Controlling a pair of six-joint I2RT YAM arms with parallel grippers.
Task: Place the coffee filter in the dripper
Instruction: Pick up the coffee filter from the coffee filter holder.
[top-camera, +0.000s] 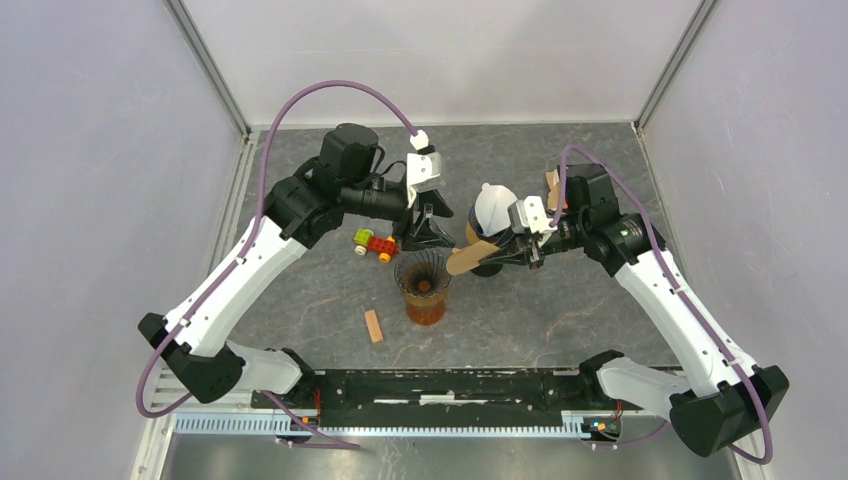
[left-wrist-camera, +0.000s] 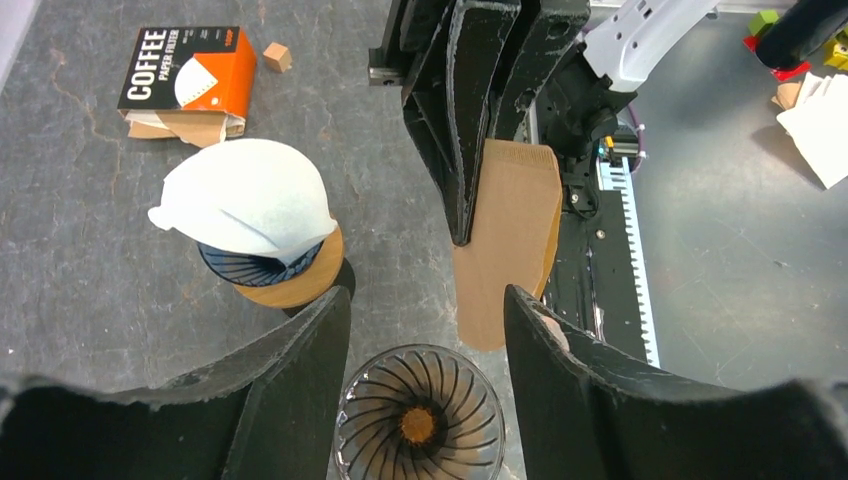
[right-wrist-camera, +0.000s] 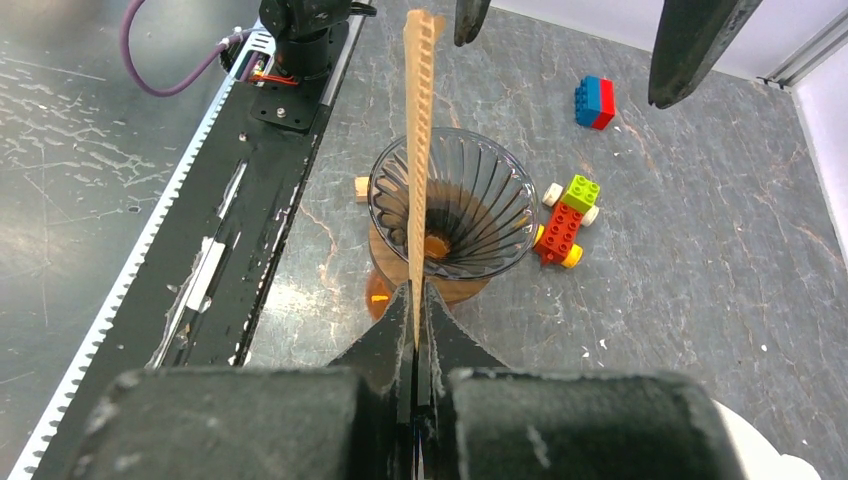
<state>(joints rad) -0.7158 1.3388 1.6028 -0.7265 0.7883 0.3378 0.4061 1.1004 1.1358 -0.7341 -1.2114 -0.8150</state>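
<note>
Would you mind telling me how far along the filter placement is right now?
Done: the right gripper grips a flat brown filter, raised close to the glass dripper. In hand: the open left gripper sits close to the filter. Left: opening and seating it; the dripper is empty.

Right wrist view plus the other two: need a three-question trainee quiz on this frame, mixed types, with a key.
1. True or false: the right tool is shut on the brown filter, which it holds by one edge.
2. Pick one: the left tool is A) open, B) shut on the brown filter, C) out of every view.
3. Fill in: the paper sitting on the second dripper is ____ in colour.

Key: 1 true; 2 A; 3 white.
</note>
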